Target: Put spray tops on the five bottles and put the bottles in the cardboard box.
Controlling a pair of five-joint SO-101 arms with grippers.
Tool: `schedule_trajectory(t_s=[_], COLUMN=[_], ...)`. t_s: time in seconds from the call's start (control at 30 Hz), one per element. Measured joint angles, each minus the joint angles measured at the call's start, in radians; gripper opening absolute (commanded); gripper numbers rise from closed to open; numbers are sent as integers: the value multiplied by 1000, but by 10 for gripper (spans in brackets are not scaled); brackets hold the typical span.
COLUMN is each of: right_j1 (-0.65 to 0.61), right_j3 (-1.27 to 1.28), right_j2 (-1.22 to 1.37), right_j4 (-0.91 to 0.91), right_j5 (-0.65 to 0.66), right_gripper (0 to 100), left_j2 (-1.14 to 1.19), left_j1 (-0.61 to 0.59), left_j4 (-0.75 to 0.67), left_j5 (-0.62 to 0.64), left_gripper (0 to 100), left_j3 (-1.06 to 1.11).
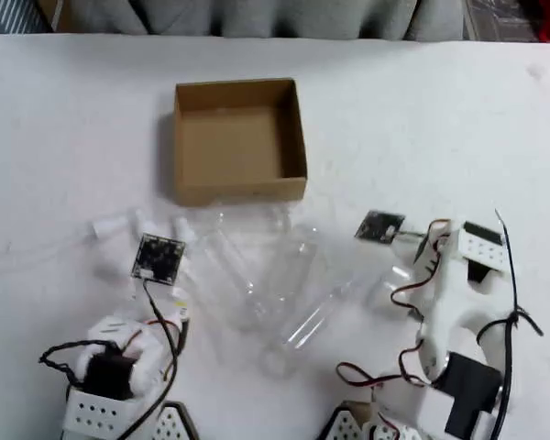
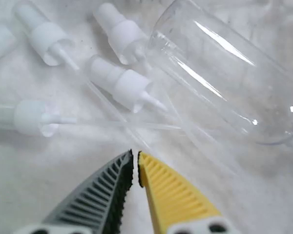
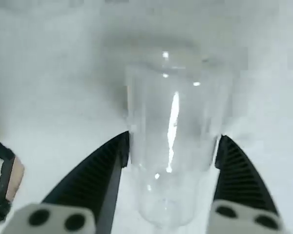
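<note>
Several clear plastic bottles [image 1: 266, 275] lie on their sides in a heap in front of the cardboard box [image 1: 238, 137], which holds nothing. White spray tops [image 1: 119, 225] lie loose to their left. In the left wrist view my left gripper [image 2: 135, 157] is shut, grey and yellow fingers together, just short of one spray top [image 2: 124, 87] and beside a bottle [image 2: 224, 73]. My right gripper [image 3: 172, 144] is open, with its black fingers [image 3: 115, 156] on either side of a lying bottle [image 3: 176, 122].
The left arm [image 1: 119, 362] sits at the near left of the white table and the right arm [image 1: 454, 302] at the near right. More spray tops [image 2: 41, 34] with long thin tubes lie around the left gripper. A grey sofa edge runs behind the table.
</note>
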Motion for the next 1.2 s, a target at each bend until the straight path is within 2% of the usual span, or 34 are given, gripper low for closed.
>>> schedule_trajectory(t_s=[0.27, 0.37, 0.53, 0.7, 0.97, 1.2], right_j1=[84, 173, 365, 473, 522, 520], right_j3=[-20, -20, 9, 152, 382, 491], right_j2=[-186, -259, -370, -496, -663, -736], right_j4=[187, 222, 224, 227, 74, 60], right_j5=[-153, -245, -344, -377, -450, -468], right_gripper=[207, 166, 15, 26, 20, 24], left_j2=[0, 0, 0, 0, 0, 0], left_j1=[0, 0, 0, 0, 0, 0], left_j4=[0, 0, 0, 0, 0, 0], left_j5=[0, 0, 0, 0, 0, 0], left_gripper=[20, 20, 20, 20, 20, 20], left_j3=[0, 0, 0, 0, 0, 0])
